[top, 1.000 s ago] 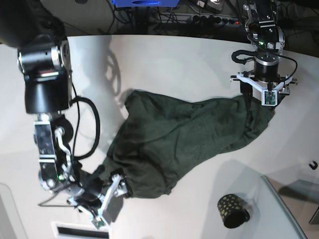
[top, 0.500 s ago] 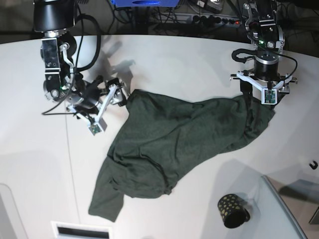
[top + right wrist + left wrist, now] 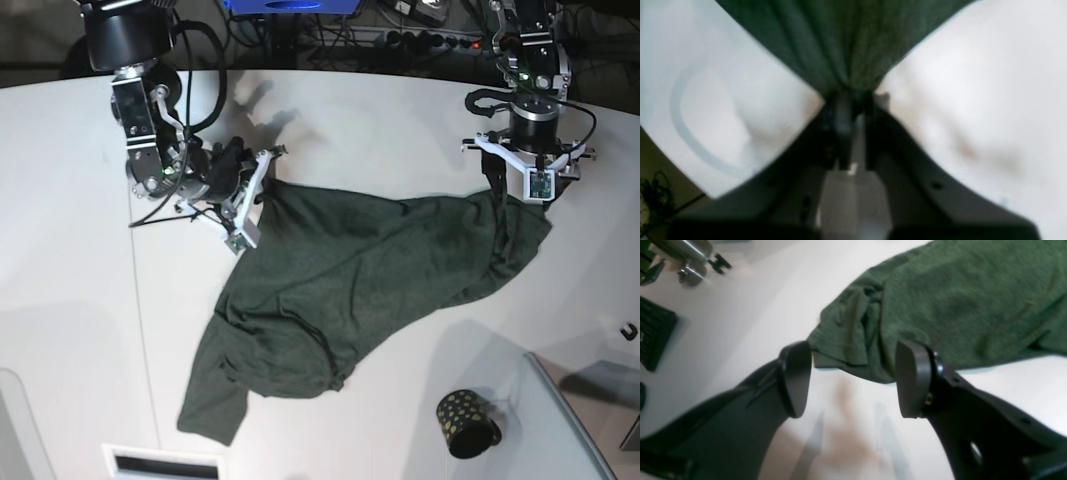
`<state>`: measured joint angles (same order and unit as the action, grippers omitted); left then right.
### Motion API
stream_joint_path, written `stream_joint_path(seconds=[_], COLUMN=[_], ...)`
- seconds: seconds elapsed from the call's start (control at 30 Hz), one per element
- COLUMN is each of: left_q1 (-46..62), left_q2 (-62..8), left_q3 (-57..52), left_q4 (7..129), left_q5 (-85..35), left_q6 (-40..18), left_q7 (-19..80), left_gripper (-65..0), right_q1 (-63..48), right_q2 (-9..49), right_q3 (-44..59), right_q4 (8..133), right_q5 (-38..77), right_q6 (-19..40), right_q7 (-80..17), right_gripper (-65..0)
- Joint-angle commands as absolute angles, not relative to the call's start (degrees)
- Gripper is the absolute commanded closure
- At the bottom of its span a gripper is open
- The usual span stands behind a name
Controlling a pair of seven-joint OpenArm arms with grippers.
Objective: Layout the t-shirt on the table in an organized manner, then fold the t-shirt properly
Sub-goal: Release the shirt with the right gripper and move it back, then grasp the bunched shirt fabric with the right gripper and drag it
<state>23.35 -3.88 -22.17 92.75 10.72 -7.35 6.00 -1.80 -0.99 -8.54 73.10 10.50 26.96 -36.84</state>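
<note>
Dark green thin-fabric t-shirt (image 3: 350, 290) is lying crumpled across the middle of the smooth white counter (image 3: 80, 300), one limp end trailing toward the near left, the other bunched at the far right.

My right fingers (image 3: 853, 96) are pinching shut on a gathered corner of the shirt at its far-left end; the cloth is fanning out from the pinch in folds. My left fingers (image 3: 853, 376) are standing wide apart, gripping nothing, straddling a rolled hem at the shirt's right end, just beside the cloth.

Handling, as I judge it: light, soft, no stiffness. It is going to drape and drag rather than slide as a sheet. Best holds look like hems and corners, pinching a doubled edge so thin fabric is not slipping out.

Room: open counter lies to the left and near centre. A small black cup with gold dots (image 3: 466, 424) is sitting near right, apart from the shirt; cables are crowding the far edge.
</note>
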Motion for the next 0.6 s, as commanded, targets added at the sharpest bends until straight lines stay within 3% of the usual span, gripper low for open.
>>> stream_joint_path(seconds=[0.0,0.1,0.27,0.43,0.57], left_q1=[23.8,23.8,23.4,23.3,23.2], left_q2=[-4.6,-4.6,-4.6,-4.6,-4.6], left_q3=[-22.5,-22.5,-22.3,-22.1,-21.9], left_q4=[93.7,93.6,93.7,93.7,93.6], left_q5=[10.6,10.6,10.6,10.6,10.9], left_q6=[-6.6,-6.6,-6.6,-6.7,-6.7], left_q7=[4.7,4.7,4.7,4.7,4.7], left_gripper=[-37.5,-37.5,-37.5,-37.5,-37.5], right_q1=[-2.1,-5.5,-10.2,-13.8,-13.2], right_q2=[-1.1,-1.1,-1.1,-0.7,-0.7], right_q3=[-8.6,-8.7,-8.7,-8.7,-8.7], right_q4=[75.8,83.0,96.5,110.9,107.0], right_q5=[11.4,11.4,11.4,11.4,11.4], right_q6=[27.2,27.6,33.3,33.6,33.6], right_q7=[-36.8,-40.4,-48.7,-56.3,-62.5], right_gripper=[-0.9,-0.9,-0.6,-0.5,-1.8])
